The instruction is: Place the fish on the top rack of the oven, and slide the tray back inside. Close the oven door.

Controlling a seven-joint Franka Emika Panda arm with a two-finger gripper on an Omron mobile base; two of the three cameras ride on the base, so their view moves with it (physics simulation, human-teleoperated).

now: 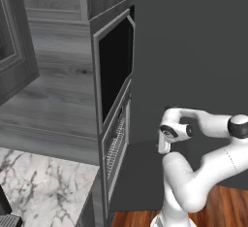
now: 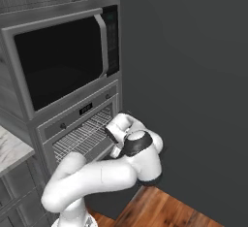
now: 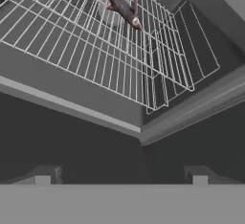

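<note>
Arm folded at frame centre, hand pointing down. Gripper (image 3: 121, 175) fingers spread wide, holding nothing. Fish (image 3: 119, 3) lies on top rack (image 3: 95, 50), upper frame.

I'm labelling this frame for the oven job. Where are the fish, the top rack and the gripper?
fish (image 3: 120, 4), hand view: mid-body, dark grey back.
top rack (image 3: 72, 50), hand view: bare wire grid, left of the fish.
gripper (image 3: 121, 176), hand view: midway between its two fingertips, which stand wide apart.

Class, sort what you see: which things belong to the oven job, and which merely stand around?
Job: fish, lying on the rack; oven; open pincer.
Around: microwave; marble counter; wood floor.
</note>
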